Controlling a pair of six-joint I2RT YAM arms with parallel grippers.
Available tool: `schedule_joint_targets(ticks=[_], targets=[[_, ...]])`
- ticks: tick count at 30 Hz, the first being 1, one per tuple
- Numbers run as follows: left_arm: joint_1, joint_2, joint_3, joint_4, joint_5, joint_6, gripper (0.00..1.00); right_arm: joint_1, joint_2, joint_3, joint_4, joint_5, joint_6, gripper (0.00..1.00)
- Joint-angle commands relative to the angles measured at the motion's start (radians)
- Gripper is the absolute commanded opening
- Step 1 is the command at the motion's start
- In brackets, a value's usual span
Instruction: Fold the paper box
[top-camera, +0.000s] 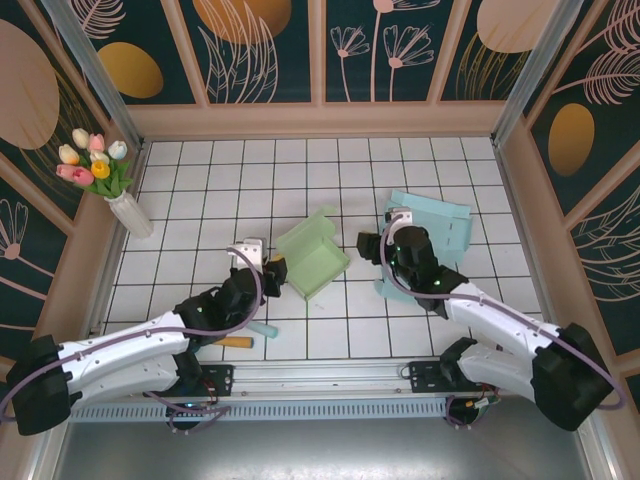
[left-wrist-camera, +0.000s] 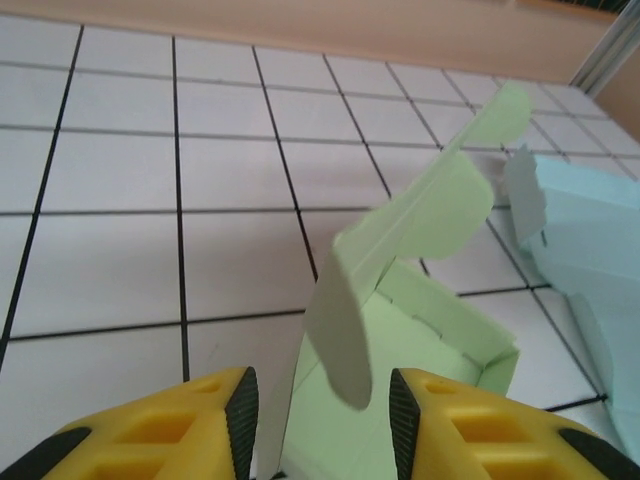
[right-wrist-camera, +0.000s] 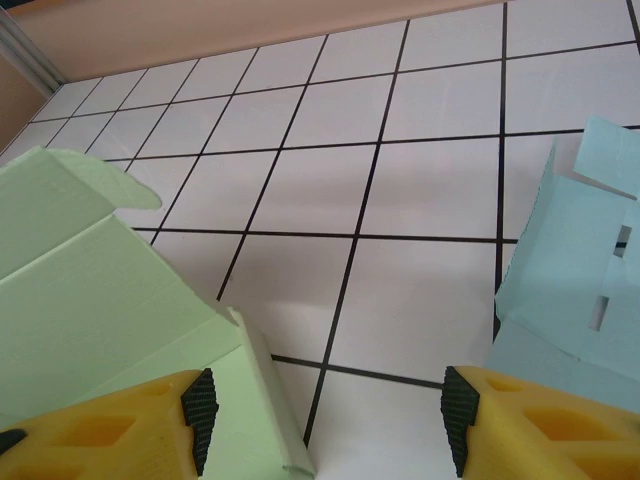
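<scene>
The green paper box (top-camera: 312, 253) lies half folded mid-table, its walls partly raised and its lid flap standing up. My left gripper (top-camera: 274, 270) sits at the box's left corner. In the left wrist view the gripper (left-wrist-camera: 322, 425) is open, and a rounded green flap (left-wrist-camera: 345, 340) hangs between the pads without touching either. The box floor (left-wrist-camera: 420, 350) lies behind the flap. My right gripper (top-camera: 372, 243) is at the box's right side. In the right wrist view it (right-wrist-camera: 330, 425) is open, with the green box's edge (right-wrist-camera: 265, 395) just inside its left pad (right-wrist-camera: 200, 415).
A flat light-blue box blank (top-camera: 440, 225) lies under the right arm (right-wrist-camera: 580, 290). A white vase of tulips (top-camera: 128, 212) stands at the left wall. A small teal rod and an orange-brown one lie near the left arm. Wooden walls enclose the tiled table.
</scene>
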Motion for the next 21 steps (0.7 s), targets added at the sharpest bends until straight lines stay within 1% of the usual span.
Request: schedule_joint_targets(ticks=[1, 4, 9, 11, 14, 19, 21], targets=[[0.001, 0.006, -0.034, 0.029, 0.023, -0.052, 0.39, -0.052, 0.031, 0.054, 0.076, -0.039, -0.041, 0.64], [0.001, -0.017, -0.067, -0.01, -0.042, -0.078, 0.38, -0.113, 0.053, 0.066, 0.076, -0.06, -0.042, 0.64], [0.003, -0.094, -0.134, -0.022, -0.081, -0.109, 0.38, -0.191, 0.103, 0.079, 0.102, -0.083, -0.067, 0.64], [0.01, -0.096, -0.153, 0.012, -0.068, -0.103, 0.37, -0.21, 0.141, 0.09, 0.126, -0.108, -0.069, 0.64], [0.021, -0.064, -0.166, 0.105, -0.017, -0.078, 0.37, -0.22, 0.226, 0.125, 0.162, -0.166, -0.091, 0.62], [0.056, 0.064, -0.137, 0.197, 0.026, -0.037, 0.37, -0.222, 0.363, 0.177, 0.233, -0.282, -0.177, 0.6], [0.084, 0.112, -0.137, 0.246, 0.049, -0.025, 0.34, -0.222, 0.409, 0.194, 0.248, -0.32, -0.197, 0.59]])
